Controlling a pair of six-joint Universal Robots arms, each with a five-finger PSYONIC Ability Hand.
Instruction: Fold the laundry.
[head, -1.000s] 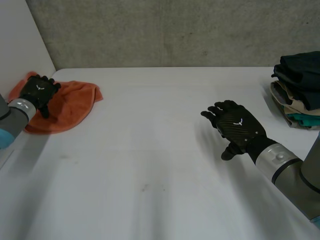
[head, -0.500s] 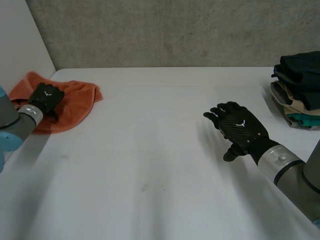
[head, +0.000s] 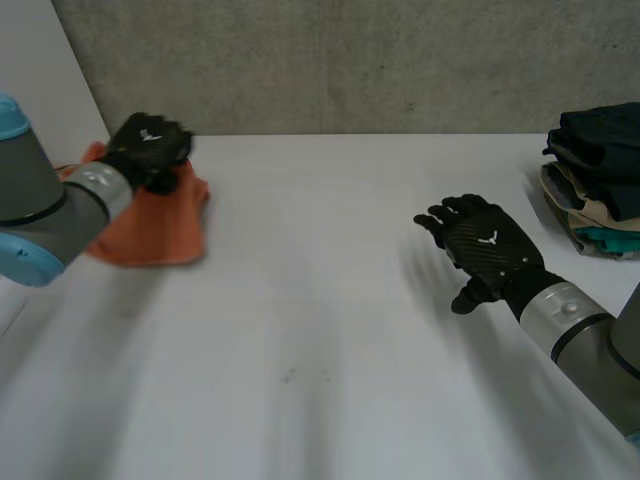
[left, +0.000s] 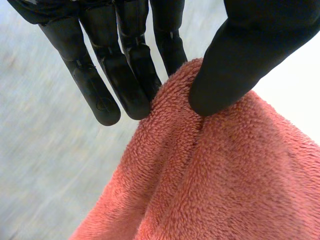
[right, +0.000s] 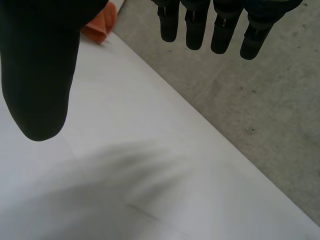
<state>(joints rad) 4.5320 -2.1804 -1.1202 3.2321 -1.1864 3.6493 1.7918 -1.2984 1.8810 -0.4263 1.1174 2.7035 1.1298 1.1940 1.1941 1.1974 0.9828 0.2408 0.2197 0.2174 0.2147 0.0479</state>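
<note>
An orange terry towel (head: 160, 225) hangs bunched at the table's far left corner, and its fuzzy surface (left: 220, 180) shows in the left wrist view. My left hand (head: 150, 148) is at the towel's top edge, raised off the table. There its fingers (left: 127, 80) and thumb pinch a fold of the cloth between them. My right hand (head: 485, 252) hovers over the right half of the table with straight, spread fingers (right: 200, 27) and nothing in it. A corner of the towel (right: 99, 24) shows far off in the right wrist view.
A stack of folded clothes (head: 600, 180), dark on top with beige and teal below, sits at the table's far right edge. The white table (head: 320, 340) stretches bare between the hands. A white panel stands at the left and a concrete wall behind.
My left hand has shut on the towel and lifted it up and to the right, off its heap. The right hand has drifted slightly right, still open.
</note>
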